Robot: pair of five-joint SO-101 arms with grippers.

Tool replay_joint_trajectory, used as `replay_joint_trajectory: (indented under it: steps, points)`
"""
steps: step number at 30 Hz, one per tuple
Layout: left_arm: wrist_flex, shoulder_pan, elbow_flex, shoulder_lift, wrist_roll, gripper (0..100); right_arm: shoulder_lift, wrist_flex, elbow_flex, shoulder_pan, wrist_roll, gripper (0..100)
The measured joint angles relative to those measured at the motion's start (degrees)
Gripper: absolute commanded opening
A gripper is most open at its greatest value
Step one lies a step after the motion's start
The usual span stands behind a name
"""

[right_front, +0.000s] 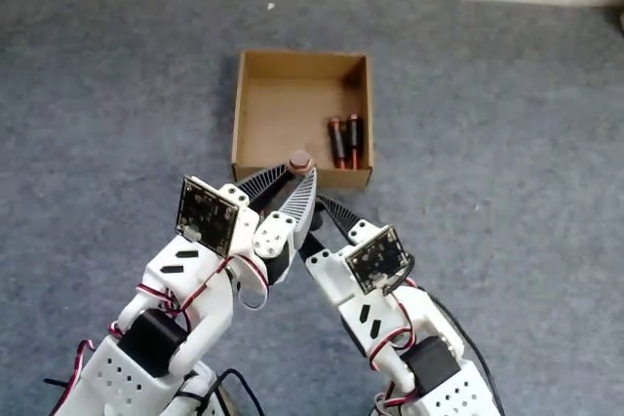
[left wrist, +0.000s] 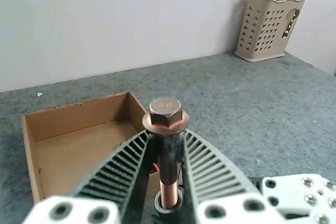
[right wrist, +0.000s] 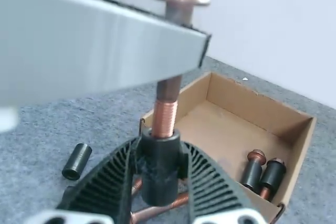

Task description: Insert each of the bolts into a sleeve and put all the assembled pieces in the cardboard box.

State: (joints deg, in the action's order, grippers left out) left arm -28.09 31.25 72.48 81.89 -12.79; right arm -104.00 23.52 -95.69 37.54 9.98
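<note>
My left gripper is shut on a copper bolt, held upright with its hex head on top. Just below it my right gripper is shut on a black sleeve. The bolt's threaded tip stands in the sleeve's mouth. From above, both grippers meet at the near edge of the cardboard box, with the bolt head over its front wall. Two assembled pieces lie in the box against its right wall. The left gripper covers the sleeve in the high view.
A loose black sleeve lies on the grey carpet beside the box. Loose copper bolts lie on the carpet under my right gripper. A beige holder of sticks stands far back by the wall.
</note>
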Motion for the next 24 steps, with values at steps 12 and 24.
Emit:
replay_joint_trajectory:
  steps: [12,24]
  points:
    - [-6.24,0.00,3.78,-0.70,-0.26,19,0.00,-0.18,0.00,-2.02,0.09,0.5]
    - [-17.23,-4.48,-1.58,0.00,1.85,25,0.00,-0.18,0.00,-3.25,0.18,0.5]
